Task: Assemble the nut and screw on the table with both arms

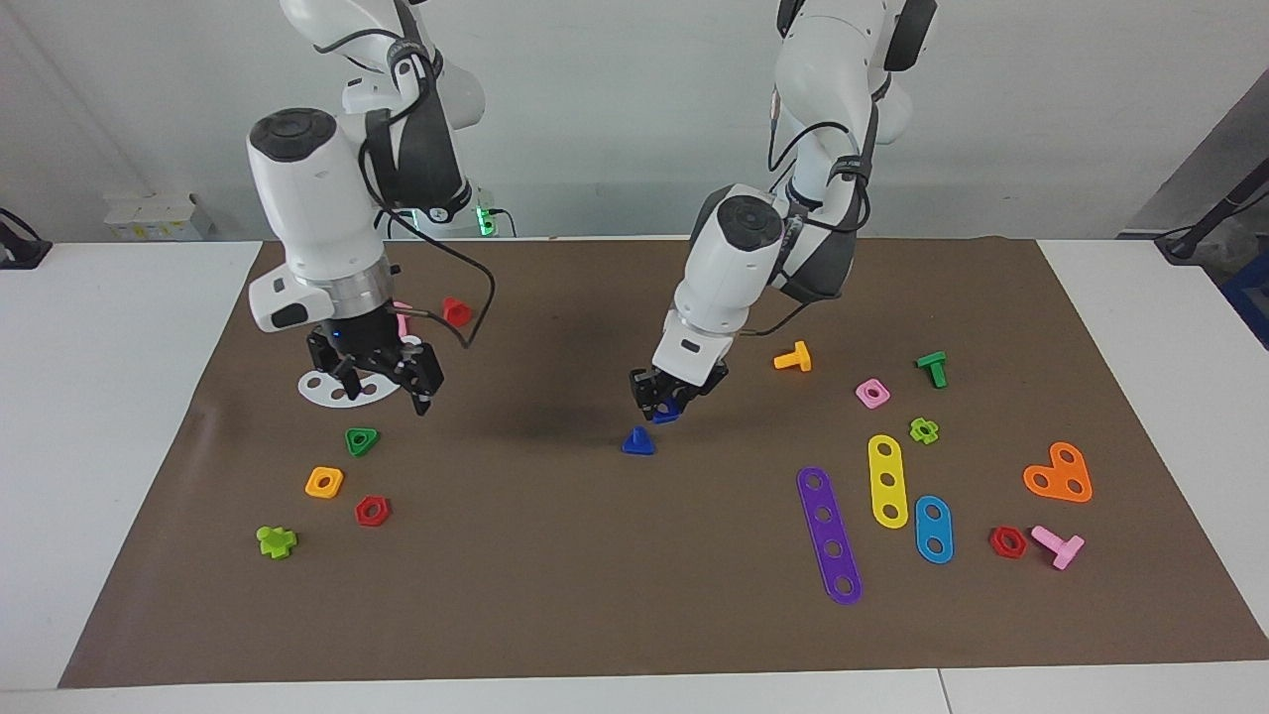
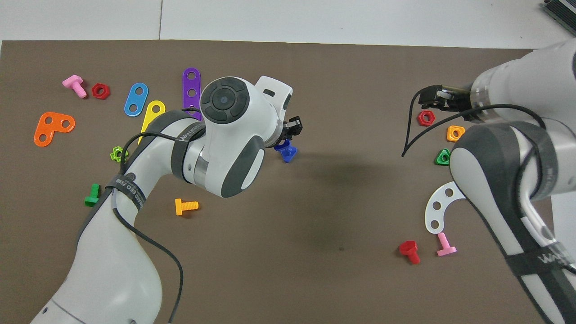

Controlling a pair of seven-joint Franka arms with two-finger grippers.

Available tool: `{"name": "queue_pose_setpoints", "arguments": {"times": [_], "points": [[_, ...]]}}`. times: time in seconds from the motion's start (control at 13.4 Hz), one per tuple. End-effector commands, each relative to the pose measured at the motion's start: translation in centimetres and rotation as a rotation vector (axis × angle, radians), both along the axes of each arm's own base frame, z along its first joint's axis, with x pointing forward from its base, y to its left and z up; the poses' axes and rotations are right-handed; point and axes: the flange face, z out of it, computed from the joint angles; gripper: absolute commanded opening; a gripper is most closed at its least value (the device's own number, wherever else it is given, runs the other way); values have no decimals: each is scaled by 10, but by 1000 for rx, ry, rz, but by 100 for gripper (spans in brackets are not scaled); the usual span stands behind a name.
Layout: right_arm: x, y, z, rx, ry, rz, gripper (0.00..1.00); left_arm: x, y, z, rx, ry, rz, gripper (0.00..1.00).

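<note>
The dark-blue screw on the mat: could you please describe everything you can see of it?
The screw is a small dark-blue toy bolt that looks like glossy plastic. It rests on the brown mat near the middle, flat triangular head down and short peg pointing up. It lies free; nothing grips it. The left gripper, shut on the dark-blue nut, hangs just above it without visibly touching it.

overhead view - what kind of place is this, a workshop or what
Probably a robotics lab test bench: two white arms work over a brown mat on a white table, strewn with bright plastic toy nuts, bolts and strips.
</note>
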Motion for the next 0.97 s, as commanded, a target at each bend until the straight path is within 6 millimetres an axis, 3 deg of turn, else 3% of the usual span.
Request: {"name": "queue_pose_setpoints", "arguments": {"times": [0.0,0.22,0.45,0.89], "points": [[-31,-23,28,21,21,59,100,1,-25,-18,29,-22,-8,0],[-40,-49,60,37,61,137,100,-2,-26,-25,59,-33,-29,0],[-45,-58,86,16,92,179,100,-7,-28,-33,73,-26,-37,0],[-53,-44,85,17,147,236,100,-23,-23,-58,107,18,-49,0]]}}
